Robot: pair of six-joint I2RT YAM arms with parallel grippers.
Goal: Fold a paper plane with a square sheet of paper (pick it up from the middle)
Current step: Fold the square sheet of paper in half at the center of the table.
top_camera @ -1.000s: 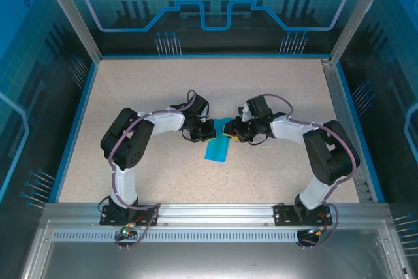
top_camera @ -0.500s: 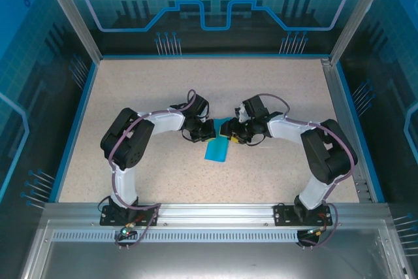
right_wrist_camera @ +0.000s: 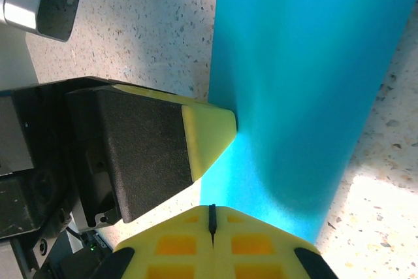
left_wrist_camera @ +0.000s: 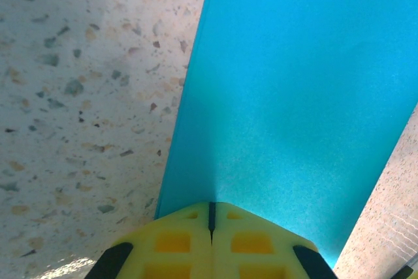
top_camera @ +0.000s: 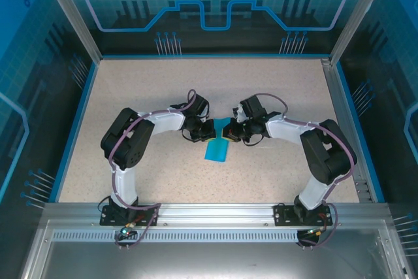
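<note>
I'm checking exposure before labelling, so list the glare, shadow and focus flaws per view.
Top external: sharp and evenly lit, with a blue cast from the walls and soft shadows under the arms beside the blue paper. Left wrist: paper crisp, table washed out at the bottom left. Right wrist: blown-out patch on the table at lower right, darker shading down the paper's left half.
</note>
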